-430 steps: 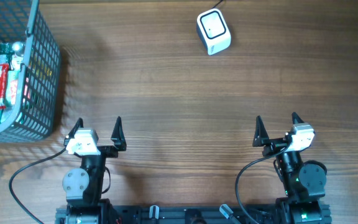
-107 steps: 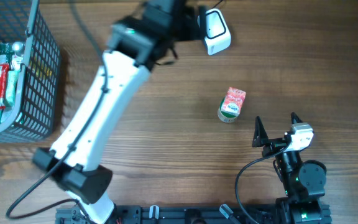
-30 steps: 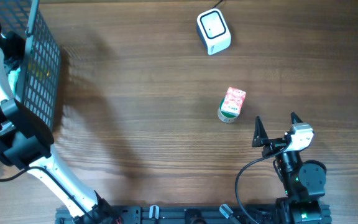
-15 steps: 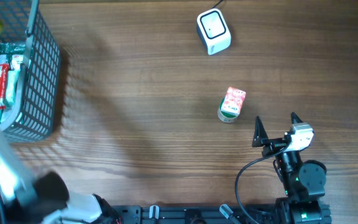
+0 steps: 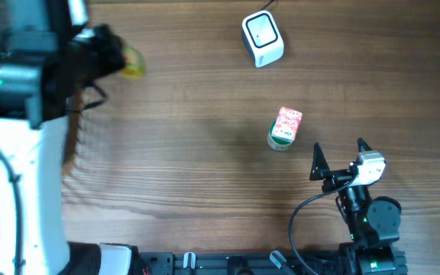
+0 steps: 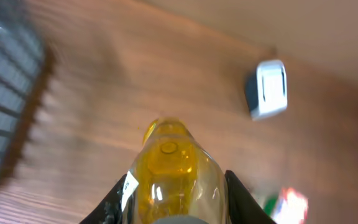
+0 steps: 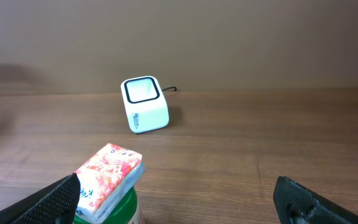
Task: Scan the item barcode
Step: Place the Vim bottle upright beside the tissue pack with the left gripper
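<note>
A clear yellow bottle (image 6: pixel 169 165) with a white sticker on its side sits between my left gripper's (image 6: pixel 176 196) black fingers, which are shut on it. In the overhead view the bottle (image 5: pixel 133 62) hangs above the table's far left, at the tip of the raised left arm, with the left gripper (image 5: pixel 113 57) partly hiding it. The white scanner (image 5: pixel 262 38) stands at the far middle, well to the right of the bottle; the left wrist view shows the scanner (image 6: pixel 266 89) ahead and to the right. My right gripper (image 5: pixel 341 158) rests open at the near right, holding nothing.
A red-and-white tissue pack (image 5: pixel 289 121) lies on a green can (image 5: pixel 279 140) in the middle right, just ahead of the right gripper (image 7: pixel 179 202). The wire basket (image 6: pixel 2 118) stands at the far left, largely hidden overhead by the left arm (image 5: pixel 21 153).
The left arm has come up out of the basket with the yellow bottle and swung right over the table. The right arm, pack and scanner have not moved.
</note>
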Robot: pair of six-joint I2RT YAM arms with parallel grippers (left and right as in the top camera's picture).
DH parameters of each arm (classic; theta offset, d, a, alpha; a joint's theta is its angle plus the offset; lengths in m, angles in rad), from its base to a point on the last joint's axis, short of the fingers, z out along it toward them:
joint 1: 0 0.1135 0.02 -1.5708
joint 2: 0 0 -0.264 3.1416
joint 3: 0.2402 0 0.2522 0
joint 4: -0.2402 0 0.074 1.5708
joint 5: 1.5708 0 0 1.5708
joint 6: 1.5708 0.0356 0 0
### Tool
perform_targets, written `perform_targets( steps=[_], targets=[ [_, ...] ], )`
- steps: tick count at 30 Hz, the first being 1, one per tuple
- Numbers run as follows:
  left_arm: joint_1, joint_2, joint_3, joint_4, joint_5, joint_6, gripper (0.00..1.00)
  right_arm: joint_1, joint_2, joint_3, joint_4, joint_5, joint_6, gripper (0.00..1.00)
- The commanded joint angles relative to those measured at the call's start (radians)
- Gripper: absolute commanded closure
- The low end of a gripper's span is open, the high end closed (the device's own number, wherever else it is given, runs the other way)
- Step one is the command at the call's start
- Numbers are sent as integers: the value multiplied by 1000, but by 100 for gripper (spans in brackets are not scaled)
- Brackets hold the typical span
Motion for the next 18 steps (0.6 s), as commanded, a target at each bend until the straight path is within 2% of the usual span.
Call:
perform_targets(
  steps=[1,7,18],
  targets=[
    [-155,92,-1,-21,-5,1,73,-4,-5,-1,2,-9,6,0],
    [-308,281,-3,-12,-6,-58,71,-4,-5,-1,2,-9,6,0],
    [-502,543,-42,180,-76,-131,69,-4,-5,-1,2,-9,6,0]
  ],
)
